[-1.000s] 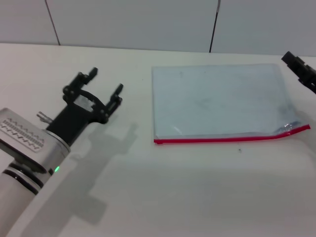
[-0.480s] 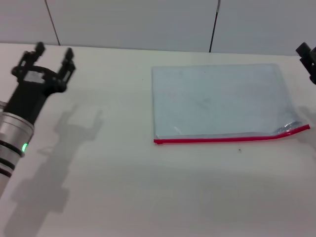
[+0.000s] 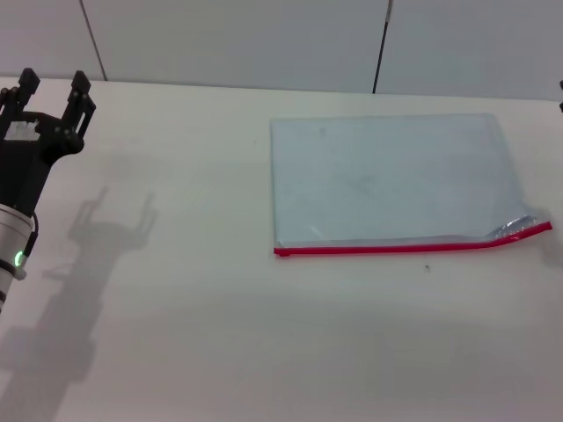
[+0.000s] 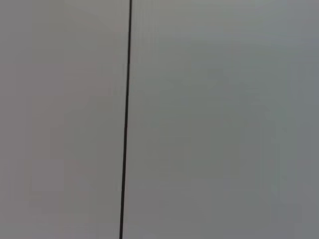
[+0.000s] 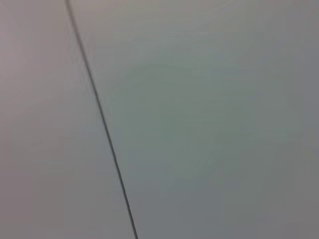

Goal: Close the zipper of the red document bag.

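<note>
The red document bag [image 3: 391, 180] lies flat on the white table, right of centre in the head view, a translucent pale blue-grey pouch. The zipper [image 3: 387, 248] is a thin red strip along its near long edge; its right end kinks upward beside a shiny crease [image 3: 517, 225]. My left gripper [image 3: 53, 88] is raised at the far left, well away from the bag, open and holding nothing. Of my right gripper only a dark sliver [image 3: 560, 85] shows at the right edge. Both wrist views show only wall.
The white table [image 3: 264, 334] stretches wide in front of and left of the bag. A pale panelled wall with dark vertical seams [image 3: 380, 44] stands behind it. The same seams appear in the left wrist view [image 4: 125, 119] and the right wrist view [image 5: 102, 119].
My left arm has swung left and back, away from the bag, gripper still open. My right gripper has pulled off to the right, almost out of the head view. The bag has not moved.
</note>
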